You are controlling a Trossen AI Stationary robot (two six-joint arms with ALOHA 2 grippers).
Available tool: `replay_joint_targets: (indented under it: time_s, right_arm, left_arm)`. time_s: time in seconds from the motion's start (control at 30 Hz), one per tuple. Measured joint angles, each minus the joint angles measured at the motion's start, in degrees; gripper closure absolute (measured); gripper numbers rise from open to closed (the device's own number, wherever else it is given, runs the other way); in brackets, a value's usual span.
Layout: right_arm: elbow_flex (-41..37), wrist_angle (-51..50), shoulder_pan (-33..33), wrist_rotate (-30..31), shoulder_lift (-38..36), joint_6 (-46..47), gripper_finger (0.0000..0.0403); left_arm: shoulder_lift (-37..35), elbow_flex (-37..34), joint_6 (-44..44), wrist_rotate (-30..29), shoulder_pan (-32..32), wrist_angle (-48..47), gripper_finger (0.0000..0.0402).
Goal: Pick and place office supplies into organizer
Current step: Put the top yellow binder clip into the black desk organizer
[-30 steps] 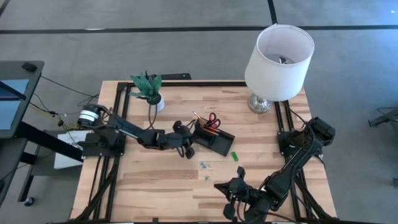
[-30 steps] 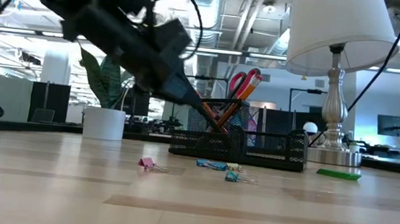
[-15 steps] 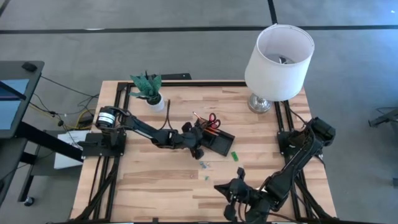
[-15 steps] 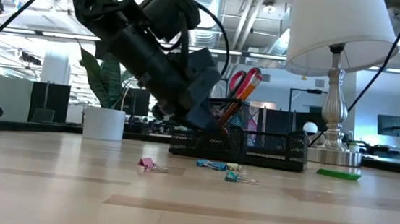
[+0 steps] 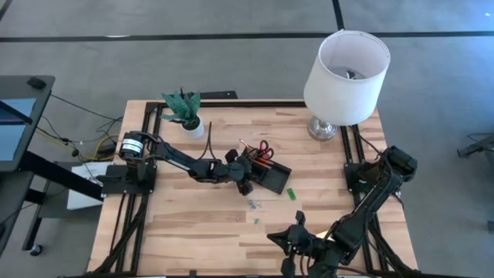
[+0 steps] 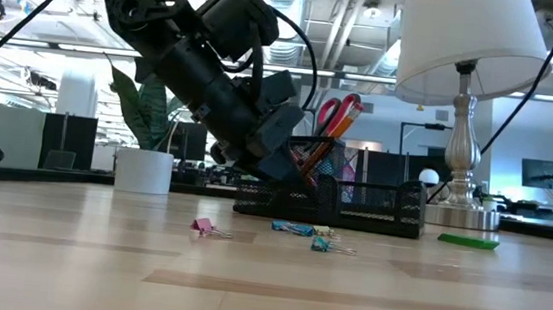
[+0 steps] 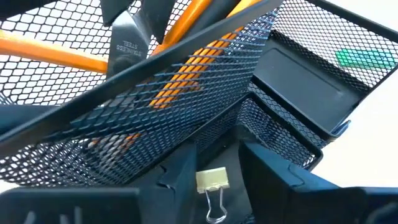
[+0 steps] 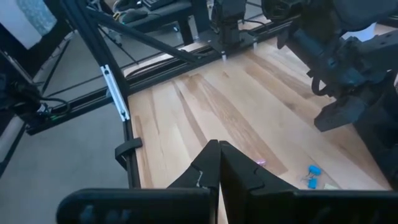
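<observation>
Jaws of the left gripper (image 5: pixel 245 174) reach the left end of the black mesh organizer (image 5: pixel 272 176), the landmark near the middle of the wooden counter (image 5: pixel 201 220). In the left wrist view they stand slightly parted just outside the mesh wall, with a small yellow binder clip (image 7: pixel 212 184) lying in the gap between the two dark fingers (image 7: pixel 180 177); whether either finger still presses the clip cannot be told.

Inside the organizer's taller compartment, at the end nearest the left gripper, stand the red-handled scissors (image 5: pixel 264 148) and the orange pencils (image 6: pixel 326 139), leaning against the mesh; the wrist view shows the pencils crossing behind the wire and the steel scissor blades (image 7: pixel 127 37) above them.

Loose clips (image 6: pixel 302 230) lie on the counter in front of the organizer, with a pink clip (image 6: pixel 202 227) a little farther toward the left arm's side. A small green block (image 5: pixel 291 193) rests just off the organizer's other end, on the right arm's side.

The right gripper (image 8: pixel 218 163) waits well apart from the organizer at the counter's front edge, its jaws pressed together on nothing. A potted plant (image 5: pixel 184 110) stands behind the organizer toward the left arm, and a white-shaded lamp (image 5: pixel 346 76) behind it toward the right arm.
</observation>
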Motion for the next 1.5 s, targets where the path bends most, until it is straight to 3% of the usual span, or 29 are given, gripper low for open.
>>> replay_joint_targets:
  time_s: [0.63, 1.0, 1.2, 1.3, 1.5]
  right_arm:
    - [0.0, 0.0, 0.0, 0.0, 0.0, 0.0, 0.0403]
    - [0.0, 0.0, 0.0, 0.0, 0.0, 0.0, 0.0403]
    - [0.0, 0.0, 0.0, 0.0, 0.0, 0.0, 0.0403]
    - [0.0, 0.0, 0.0, 0.0, 0.0, 0.0, 0.0403]
    - [0.0, 0.0, 0.0, 0.0, 0.0, 0.0, 0.0403]
  left_arm:
    - [-0.1, 3.8, -0.5, 3.8, 1.6, -0.8, 0.0270]
    - [-0.1, 7.6, -2.6, 4.5, 1.9, -14.4, 0.0269]
    - [-0.1, 7.6, -2.0, 5.2, 2.0, -13.8, 0.0270]
    - [-0.1, 7.6, -2.5, 4.3, 2.0, -13.0, 0.0288]
    - [-0.1, 7.6, -2.8, 5.1, 3.0, -13.1, 0.0367]
